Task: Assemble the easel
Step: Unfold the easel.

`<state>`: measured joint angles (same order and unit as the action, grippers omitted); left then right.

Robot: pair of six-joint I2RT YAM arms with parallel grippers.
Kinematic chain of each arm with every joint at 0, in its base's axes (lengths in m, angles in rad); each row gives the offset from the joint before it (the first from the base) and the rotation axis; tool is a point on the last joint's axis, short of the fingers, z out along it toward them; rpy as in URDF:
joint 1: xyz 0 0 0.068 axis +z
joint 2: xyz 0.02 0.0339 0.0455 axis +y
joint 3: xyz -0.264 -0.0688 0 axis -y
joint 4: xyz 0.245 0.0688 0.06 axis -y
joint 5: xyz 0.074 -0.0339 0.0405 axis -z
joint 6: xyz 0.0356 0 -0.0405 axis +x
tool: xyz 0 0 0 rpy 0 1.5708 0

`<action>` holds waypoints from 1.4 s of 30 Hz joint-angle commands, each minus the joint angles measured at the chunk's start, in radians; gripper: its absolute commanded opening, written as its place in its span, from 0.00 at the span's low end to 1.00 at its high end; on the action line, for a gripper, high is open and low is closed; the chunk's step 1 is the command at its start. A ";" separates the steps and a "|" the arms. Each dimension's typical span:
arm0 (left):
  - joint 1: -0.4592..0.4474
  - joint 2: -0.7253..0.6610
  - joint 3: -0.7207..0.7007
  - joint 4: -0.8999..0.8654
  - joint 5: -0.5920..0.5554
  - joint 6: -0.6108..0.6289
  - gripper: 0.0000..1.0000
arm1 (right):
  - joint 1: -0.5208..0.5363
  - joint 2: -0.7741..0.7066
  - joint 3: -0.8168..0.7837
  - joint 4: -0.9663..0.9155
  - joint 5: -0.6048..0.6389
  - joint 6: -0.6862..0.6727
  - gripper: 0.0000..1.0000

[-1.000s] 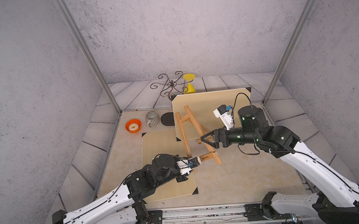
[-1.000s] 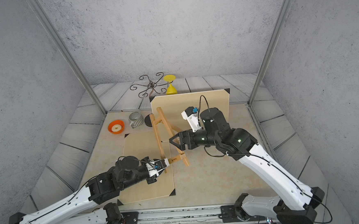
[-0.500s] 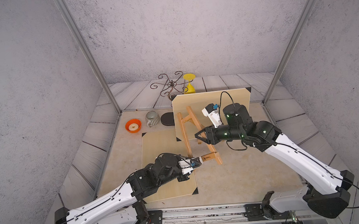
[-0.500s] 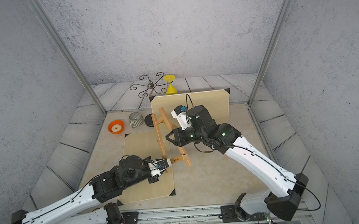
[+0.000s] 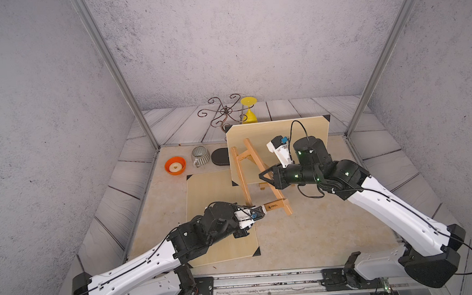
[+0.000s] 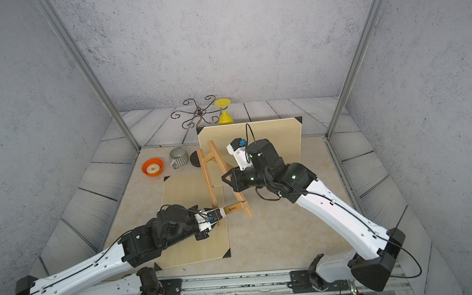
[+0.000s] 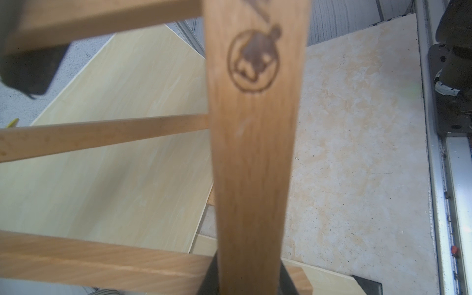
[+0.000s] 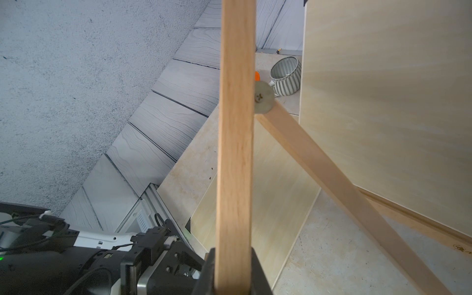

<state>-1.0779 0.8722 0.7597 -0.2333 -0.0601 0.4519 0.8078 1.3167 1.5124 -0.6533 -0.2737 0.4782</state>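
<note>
Holds the easel (image 5: 241, 176) tilted just in front of the upright board (image 5: 284, 134), top end toward that board, feet well above the surface (image 5: 318, 233) on the side away from it. Pinches the ledge (image 5: 275, 205) by its end with the left tool (image 5: 259, 210), pressed together on the wood; shows in the left wrist view as a stamped slat running straight out from between the jaws. Clamps one leg (image 8: 236, 153) about midway with the right tool (image 5: 264, 177), jaws tight on both faces in the right wrist view.

Runs the leg's long axis from the board's side down to the feet; sets the ledge crosswise to that, lower and farther from the board. Puts the right tool nearer the board and the top end, the left nearer the feet.

Probably calls for swinging the frame upright: lifting from the leg grip, steadying at the ledge. Cannot tell whether any rear prop is spread.
</note>
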 commanded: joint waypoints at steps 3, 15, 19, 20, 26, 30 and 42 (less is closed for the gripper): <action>-0.005 -0.034 0.006 0.083 0.024 -0.045 0.26 | 0.006 -0.080 -0.068 0.057 0.043 -0.048 0.00; -0.004 -0.128 0.008 0.174 0.086 -0.427 0.72 | -0.007 -0.328 -0.311 0.144 0.225 -0.088 0.00; -0.001 -0.063 0.065 0.179 -0.039 -0.670 0.75 | -0.012 -0.427 -0.409 0.167 0.249 -0.111 0.00; 0.000 -0.044 0.078 0.176 -0.069 -0.728 0.75 | -0.012 -0.451 -0.426 0.171 0.251 -0.113 0.00; 0.015 0.097 0.159 0.149 -0.085 -0.961 0.78 | -0.011 -0.581 -0.557 0.216 0.257 -0.103 0.00; 0.027 0.171 0.156 0.204 -0.068 -1.053 0.78 | -0.011 -0.631 -0.618 0.244 0.267 -0.104 0.00; 0.080 0.380 0.178 0.305 -0.001 -1.146 0.69 | -0.011 -0.676 -0.691 0.309 0.226 -0.091 0.00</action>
<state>-1.0126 1.2266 0.9108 0.0105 -0.0856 -0.6582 0.8009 0.6716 0.8154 -0.4355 -0.0345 0.3882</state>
